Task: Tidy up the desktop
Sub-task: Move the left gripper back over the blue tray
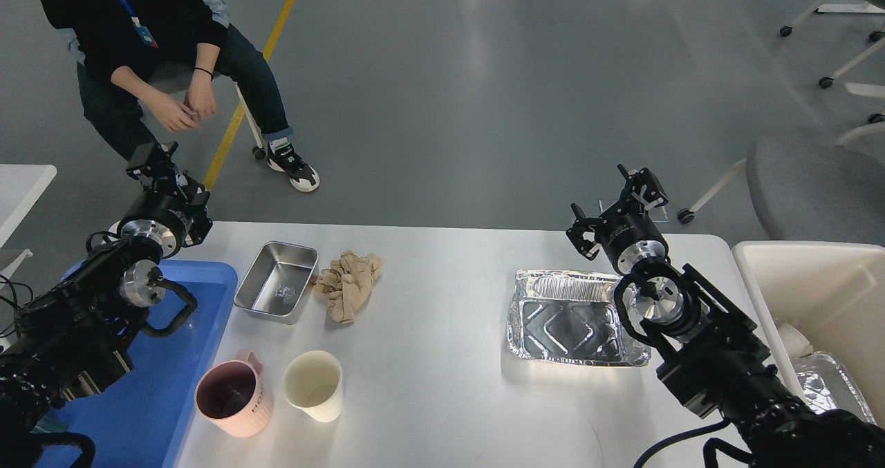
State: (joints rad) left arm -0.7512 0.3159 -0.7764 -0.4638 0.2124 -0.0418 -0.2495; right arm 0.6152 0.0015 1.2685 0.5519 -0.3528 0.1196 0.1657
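The white desktop (442, 385) carries a steel tray (276, 285), a crumpled beige cloth (348, 285), a pink mug (231, 399), a white paper cup (314, 385) and a foil tray (574, 316). My left gripper (173, 181) is open and empty above the desktop's far left corner, left of the steel tray. My right gripper (615, 202) is open and empty, just beyond the foil tray's far right corner near the far edge.
A blue plastic tray (166, 385) lies under my left arm at the desktop's left end. A white bin (816, 281) at the right holds a foil container (830, 385). A seated person (159, 46) is at the back left, a grey chair (816, 184) at the back right.
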